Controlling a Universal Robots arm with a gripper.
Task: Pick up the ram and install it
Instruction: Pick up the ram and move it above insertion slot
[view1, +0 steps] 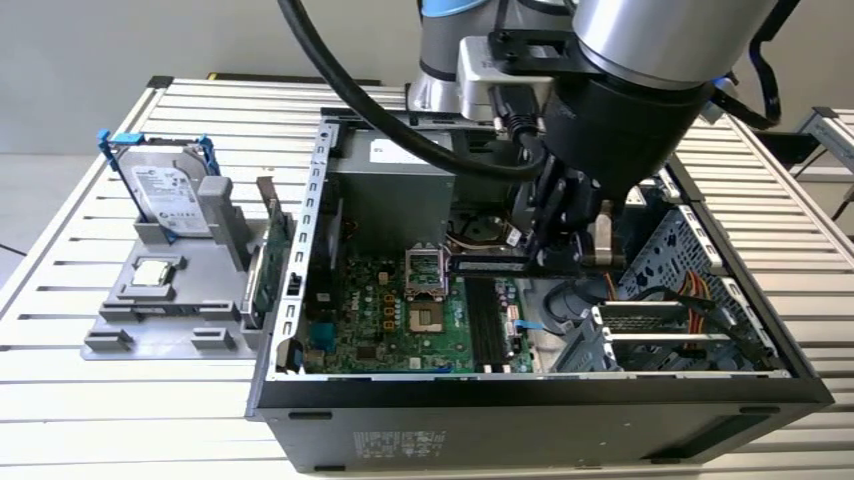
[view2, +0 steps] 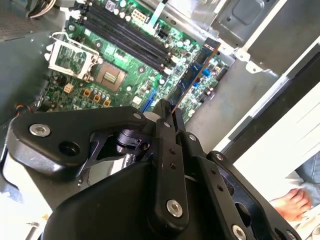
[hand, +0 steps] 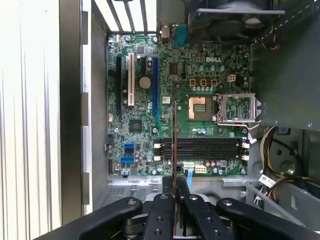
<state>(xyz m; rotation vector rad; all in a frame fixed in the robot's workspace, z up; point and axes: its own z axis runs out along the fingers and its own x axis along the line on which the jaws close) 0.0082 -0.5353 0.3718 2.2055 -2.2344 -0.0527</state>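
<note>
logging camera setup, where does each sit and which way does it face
Exterior view: off the arm, looking down into the open case; arm and gripper show.
First wrist view: on the wrist, squarely facing the motherboard; gripper shows.
Second wrist view: on the wrist, slanting across it; gripper shows.
Both wrist views share the gripper shut on the ram.

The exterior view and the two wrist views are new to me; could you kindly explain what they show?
A robot arm reaches into an open computer case on a slatted table. The exterior view watches from off the arm; both wrist views ride on it and look past its gripper. The gripper is shut on the ram, a thin stick, held above the green motherboard, not in its long black slots. Beside the case, a grey holder carries a hard drive and a green card.
</note>
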